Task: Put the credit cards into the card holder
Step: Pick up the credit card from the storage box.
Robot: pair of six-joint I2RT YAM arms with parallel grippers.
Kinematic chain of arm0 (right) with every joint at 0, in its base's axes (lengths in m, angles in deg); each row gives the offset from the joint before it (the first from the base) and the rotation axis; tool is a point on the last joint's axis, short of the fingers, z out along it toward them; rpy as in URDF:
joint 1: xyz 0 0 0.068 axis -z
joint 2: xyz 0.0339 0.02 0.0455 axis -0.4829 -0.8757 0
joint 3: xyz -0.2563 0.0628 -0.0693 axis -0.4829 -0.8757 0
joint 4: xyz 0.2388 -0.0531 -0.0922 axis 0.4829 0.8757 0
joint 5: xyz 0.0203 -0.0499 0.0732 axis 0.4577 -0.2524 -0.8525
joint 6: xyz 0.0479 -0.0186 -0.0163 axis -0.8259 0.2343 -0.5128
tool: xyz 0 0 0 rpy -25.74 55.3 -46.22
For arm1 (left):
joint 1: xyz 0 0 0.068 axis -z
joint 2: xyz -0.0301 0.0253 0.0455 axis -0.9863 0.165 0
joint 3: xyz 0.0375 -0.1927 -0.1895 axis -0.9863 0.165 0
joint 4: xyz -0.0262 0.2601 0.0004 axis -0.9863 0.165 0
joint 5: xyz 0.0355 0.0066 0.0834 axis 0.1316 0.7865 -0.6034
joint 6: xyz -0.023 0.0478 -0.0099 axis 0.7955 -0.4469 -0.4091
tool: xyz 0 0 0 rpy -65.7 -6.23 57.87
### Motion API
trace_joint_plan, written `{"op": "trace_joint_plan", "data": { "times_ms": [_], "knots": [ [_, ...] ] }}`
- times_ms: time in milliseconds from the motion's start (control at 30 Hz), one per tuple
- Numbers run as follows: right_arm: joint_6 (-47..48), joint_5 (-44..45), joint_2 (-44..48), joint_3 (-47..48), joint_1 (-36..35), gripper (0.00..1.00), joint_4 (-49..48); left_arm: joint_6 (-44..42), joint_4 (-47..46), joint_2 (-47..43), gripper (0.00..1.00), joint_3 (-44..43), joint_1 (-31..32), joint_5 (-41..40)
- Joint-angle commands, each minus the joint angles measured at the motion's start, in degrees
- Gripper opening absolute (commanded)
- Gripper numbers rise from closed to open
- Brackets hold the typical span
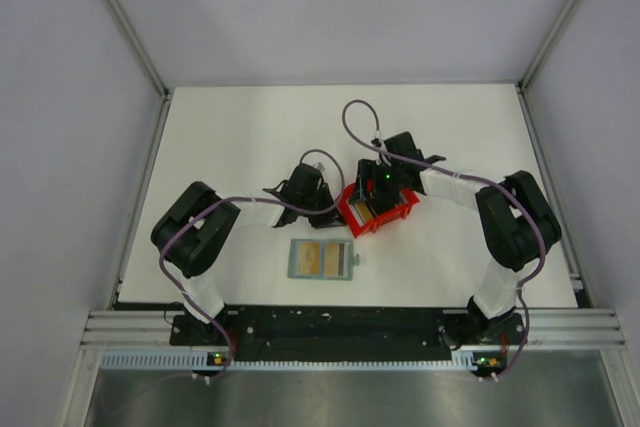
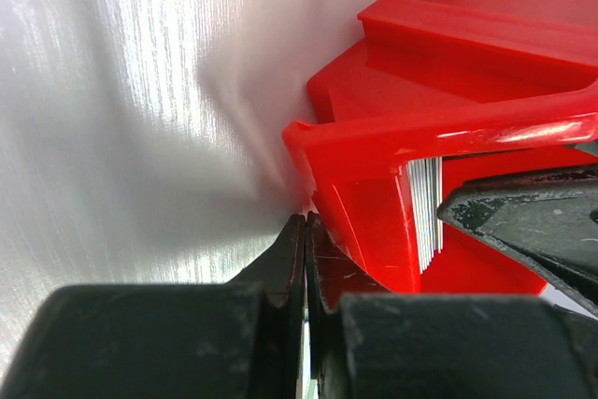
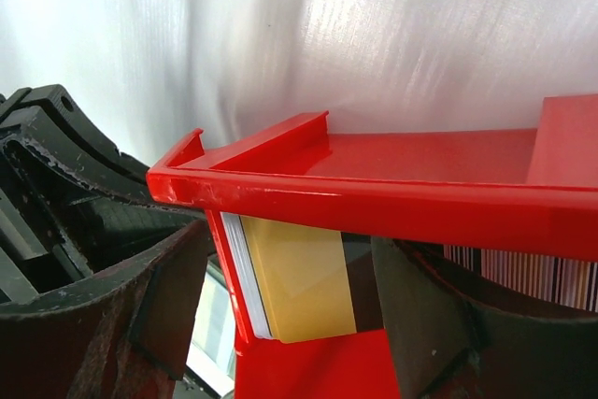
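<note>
The card holder (image 1: 321,259) lies open and flat on the table near the front, with tan cards showing in its pockets. A stack of credit cards (image 3: 304,296) stands on edge inside a red bin (image 1: 377,209), a yellow-tan card facing out; their white edges show in the left wrist view (image 2: 425,212). My right gripper (image 1: 375,195) is over the bin, open; in its wrist view (image 3: 294,263) one finger is outside the bin's wall and the other inside, past the stack. My left gripper (image 1: 330,211) is shut and empty, its tips (image 2: 306,223) against the bin's outer corner (image 2: 322,151).
The red bin (image 3: 374,198) sits mid-table between the two grippers, tilted in the wrist views. Grey enclosure walls stand around the white table (image 1: 250,137). The right gripper's finger (image 2: 533,217) shows by the cards in the left wrist view.
</note>
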State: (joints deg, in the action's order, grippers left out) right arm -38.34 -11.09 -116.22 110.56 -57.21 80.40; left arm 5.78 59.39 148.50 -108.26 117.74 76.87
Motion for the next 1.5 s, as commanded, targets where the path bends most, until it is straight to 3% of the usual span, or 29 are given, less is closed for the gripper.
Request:
{"op": "trace_joint_plan", "data": {
  "times_ms": [0,133,300,700,900,1467],
  "knots": [
    [-0.3,-9.6,-3.8,-1.1,-2.7,0.69,1.4,0.5,-5.5,0.7,0.0,-1.3,0.6,0.2],
    [0.8,-15.3,-3.7,-0.7,-2.8,0.68,1.6,0.9,-6.0,0.7,0.0,-1.5,0.6,0.4],
    [1.7,-14.0,-0.3,-0.5,-2.8,0.68,2.4,0.9,-5.6,0.1,0.0,-1.1,0.6,0.0],
    [7.5,13.2,12.1,5.6,-2.5,0.7,9.8,-3.9,0.1,-5.1,0.0,-0.3,0.6,-3.6],
    [9.7,22.0,11.5,6.1,-0.9,0.7,14.9,-5.3,1.4,-5.5,0.0,-1.0,0.6,-3.5],
    [12.1,22.6,1.6,9.5,-0.6,0.59,18.5,-6.2,2.0,-5.0,0.02,-2.5,0.6,-3.1]
  ]
}}
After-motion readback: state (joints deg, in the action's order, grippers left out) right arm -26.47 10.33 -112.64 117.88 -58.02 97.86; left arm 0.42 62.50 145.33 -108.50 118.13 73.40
